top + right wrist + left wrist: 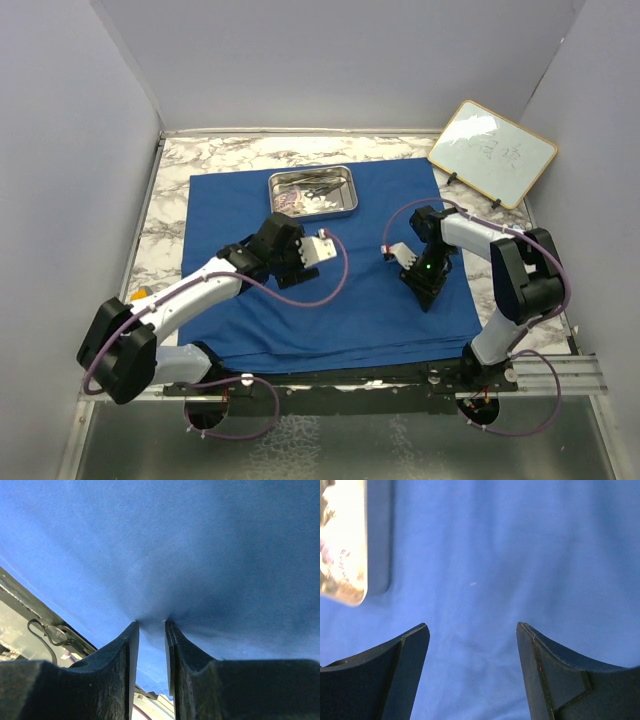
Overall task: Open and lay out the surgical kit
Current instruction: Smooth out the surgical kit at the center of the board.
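The royal-blue cloth (330, 300) lies spread flat on the marble table. The steel tray (352, 190) stands on its far middle, with small steel instruments (318, 186) and white gauze (322, 205) inside. My left gripper (283, 232) is open and empty just above the cloth (485, 555), near the tray (377, 540). My right gripper (428, 298) points down at the cloth's near right part. Its fingertips (131, 630) press into the cloth (200, 545) and are still closing, with no fold pinched between them yet.
A wood-framed whiteboard (492, 152) leans at the far right corner. A small yellow-orange block (140, 293) sits at the cloth's left edge by my left arm. Grey walls close three sides. The table's near rail (30, 610) lies just past the cloth edge.
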Controlling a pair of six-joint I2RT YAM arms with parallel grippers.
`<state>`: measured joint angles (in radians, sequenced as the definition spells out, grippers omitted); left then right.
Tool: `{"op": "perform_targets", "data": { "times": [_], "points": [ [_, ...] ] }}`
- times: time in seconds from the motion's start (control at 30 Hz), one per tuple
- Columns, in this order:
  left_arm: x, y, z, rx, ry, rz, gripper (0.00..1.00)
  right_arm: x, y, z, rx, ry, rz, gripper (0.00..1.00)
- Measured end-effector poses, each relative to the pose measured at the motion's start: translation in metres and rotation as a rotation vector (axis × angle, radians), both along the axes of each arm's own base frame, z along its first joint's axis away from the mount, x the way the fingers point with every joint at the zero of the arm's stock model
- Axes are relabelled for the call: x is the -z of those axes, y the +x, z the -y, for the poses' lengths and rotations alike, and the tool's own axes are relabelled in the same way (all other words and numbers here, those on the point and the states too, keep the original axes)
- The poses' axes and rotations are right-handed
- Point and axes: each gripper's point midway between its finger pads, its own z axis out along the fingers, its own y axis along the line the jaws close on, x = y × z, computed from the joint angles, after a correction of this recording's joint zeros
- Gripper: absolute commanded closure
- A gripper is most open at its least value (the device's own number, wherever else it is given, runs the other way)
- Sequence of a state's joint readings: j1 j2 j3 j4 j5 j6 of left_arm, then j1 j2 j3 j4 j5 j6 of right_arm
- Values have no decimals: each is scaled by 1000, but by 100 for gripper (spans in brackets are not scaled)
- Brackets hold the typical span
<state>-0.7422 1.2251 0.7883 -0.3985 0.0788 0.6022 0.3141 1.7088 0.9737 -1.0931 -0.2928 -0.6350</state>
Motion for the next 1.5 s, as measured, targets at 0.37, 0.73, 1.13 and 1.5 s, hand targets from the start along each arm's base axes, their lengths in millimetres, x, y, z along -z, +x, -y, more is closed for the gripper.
{"op": "perform_targets", "data": {
  "times": [0.37, 0.73, 1.13, 1.5],
  "points": [
    [8, 144, -107, -654, -144, -45, 27, -1, -24, -7, -12, 57, -116, 75],
    [66, 191, -140, -860, -203, -208, 29, -18, -32, -20, -10, 156, -110, 73],
    [69, 205, -138, -874, -241, -172, 30, -28, 58, -50, 22, 276, 306, 69],
    [71, 210, -138, -879, -256, -141, 30, -2, 65, -52, -12, 242, 336, 70]
  ]
}}
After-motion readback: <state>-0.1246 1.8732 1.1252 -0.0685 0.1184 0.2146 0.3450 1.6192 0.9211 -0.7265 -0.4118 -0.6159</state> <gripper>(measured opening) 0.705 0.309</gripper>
